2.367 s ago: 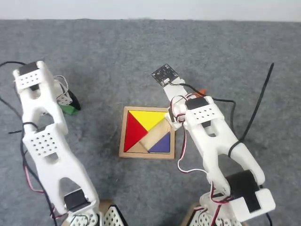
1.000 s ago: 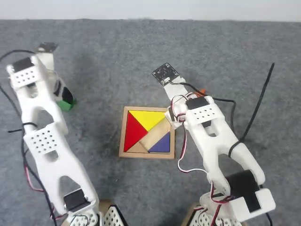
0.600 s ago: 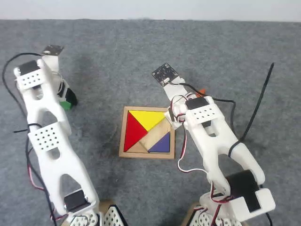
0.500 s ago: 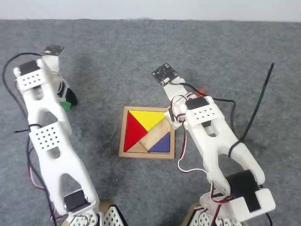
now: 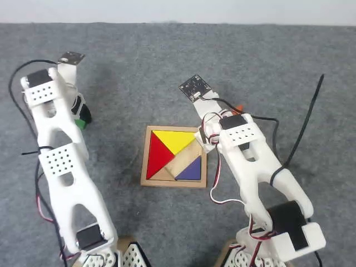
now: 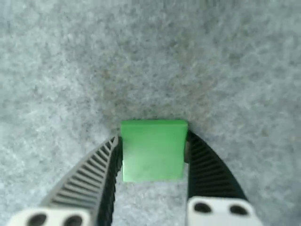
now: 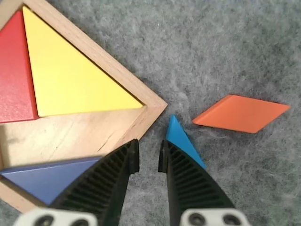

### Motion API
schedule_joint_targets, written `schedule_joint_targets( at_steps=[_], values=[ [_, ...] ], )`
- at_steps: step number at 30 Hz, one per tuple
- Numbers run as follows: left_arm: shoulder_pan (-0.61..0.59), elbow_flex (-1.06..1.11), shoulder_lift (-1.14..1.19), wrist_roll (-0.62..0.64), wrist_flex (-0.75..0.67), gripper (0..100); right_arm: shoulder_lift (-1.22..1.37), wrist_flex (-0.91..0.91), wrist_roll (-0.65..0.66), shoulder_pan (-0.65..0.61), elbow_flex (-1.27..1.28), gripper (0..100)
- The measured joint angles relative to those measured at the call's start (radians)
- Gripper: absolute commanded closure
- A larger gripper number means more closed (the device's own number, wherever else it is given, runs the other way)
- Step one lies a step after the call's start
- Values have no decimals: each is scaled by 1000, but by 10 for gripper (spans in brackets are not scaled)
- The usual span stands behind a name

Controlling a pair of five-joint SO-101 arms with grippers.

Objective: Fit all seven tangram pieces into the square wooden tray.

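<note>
- Toward the table's left edge, the green square piece (image 6: 153,150) is clamped between the fingers of the left gripper (image 6: 153,141), well apart from the tray; whether it rests on the grey table (image 5: 122,67) or is lifted clear cannot be told.
- At the table's middle lies the square wooden tray (image 5: 146,167); a yellow triangle (image 5: 175,140) is seated along its far edge, a red triangle (image 5: 158,156) at its left edge, and a dark blue triangle (image 5: 192,168) at its near right corner; bare wood is left between them.
- Just beside the tray's far right corner the right gripper (image 7: 148,150) is held low, its jaws all but together and nothing between them; a light blue triangle (image 7: 186,146) lies on the table beside that corner, and an orange parallelogram (image 7: 240,113) lies near it.
- The step in hand is judged to be the fetching of the green square; next it would have to be carried across to the tray, turned to match the bare gap and lowered flat.
- A seventh piece cannot be made out; the light blue triangle is partly covered by a finger, and the parallelogram is largely hidden under the arm in the high view.
</note>
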Motion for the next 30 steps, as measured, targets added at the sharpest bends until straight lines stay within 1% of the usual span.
schedule_joint_targets(
  at_steps=[3,6,10,14,18,20,22,24,26,29,30],
  values=[
    [0,12,-12,2,0,987,0,0,0,0,0,905],
    [5,100,-89,5,-5,987,0,0,0,0,0,905],
    [14,331,-238,-15,-9,987,0,0,0,0,0,905],
    [60,571,-379,-49,-6,987,0,0,0,0,0,905],
    [66,730,-459,-43,-34,982,0,0,0,0,0,905],
    [60,755,-468,-43,-60,939,0,0,0,0,0,905],
    [49,758,-470,-43,-95,868,0,0,0,0,0,905],
    [20,758,-476,6,-140,814,0,0,0,0,0,905],
    [-11,758,-483,44,-180,798,0,0,0,0,0,905],
    [-28,729,-483,61,-181,798,0,0,0,0,0,905],
    [-26,707,-483,61,-163,798,0,0,0,0,0,905]
  ],
)
